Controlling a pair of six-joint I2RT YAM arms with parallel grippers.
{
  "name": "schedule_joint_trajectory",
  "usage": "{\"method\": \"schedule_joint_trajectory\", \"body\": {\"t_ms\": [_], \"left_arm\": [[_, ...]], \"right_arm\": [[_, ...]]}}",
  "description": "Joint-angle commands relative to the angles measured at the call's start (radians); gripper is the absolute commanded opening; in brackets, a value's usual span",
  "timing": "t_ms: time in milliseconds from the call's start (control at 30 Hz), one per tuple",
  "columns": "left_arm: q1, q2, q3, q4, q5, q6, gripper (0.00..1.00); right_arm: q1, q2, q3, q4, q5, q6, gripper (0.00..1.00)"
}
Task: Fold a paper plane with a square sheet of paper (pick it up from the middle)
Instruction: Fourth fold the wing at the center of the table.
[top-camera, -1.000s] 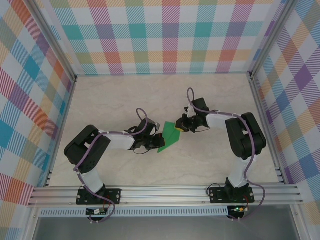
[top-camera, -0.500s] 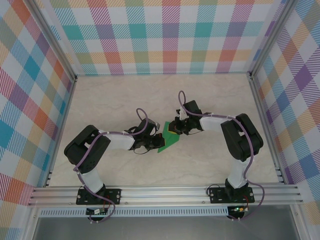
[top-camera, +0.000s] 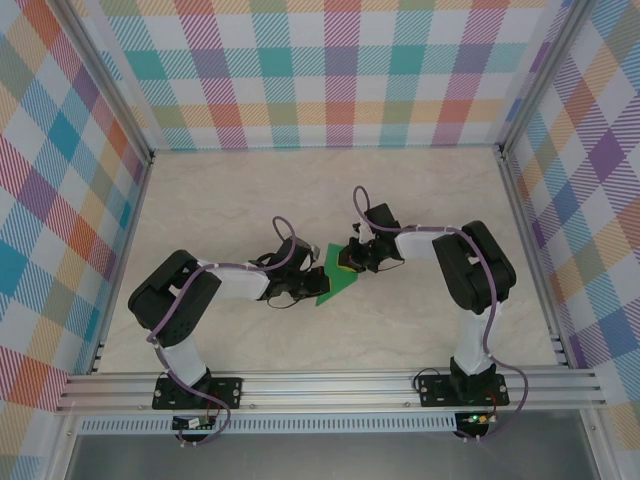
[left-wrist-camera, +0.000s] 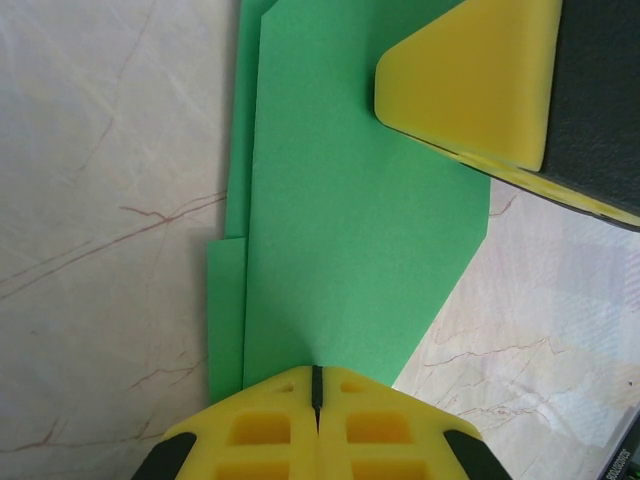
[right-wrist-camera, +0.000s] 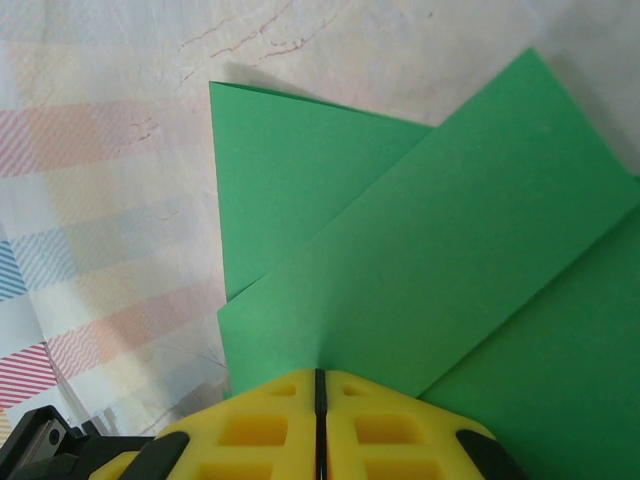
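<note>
Square sheet of paper (top-camera: 335, 283), part-folded, handles light, limp, easily creased. Left gripper (left-wrist-camera: 315, 385) and right gripper (right-wrist-camera: 320, 385) press it onto the table, fingers closed.

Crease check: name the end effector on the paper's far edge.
The right end effector, on the far edge of the green paper; the left end effector sits nearer.
</note>
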Motion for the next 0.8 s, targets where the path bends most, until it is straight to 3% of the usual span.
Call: {"method": "schedule_joint_trajectory", "body": {"t_ms": [0,767], "left_arm": [[0.002,0.066,-0.061,-0.191,-0.077,0.011,0.0],[0.001,0.057,-0.078,-0.168,-0.078,0.014,0.0]], "right_arm": [[-0.031,0.034,0.008,-0.018,0.076,-0.031,0.09],[-0.181,0.116,0.141,-0.078,0.056,-0.075,0.11]]}}
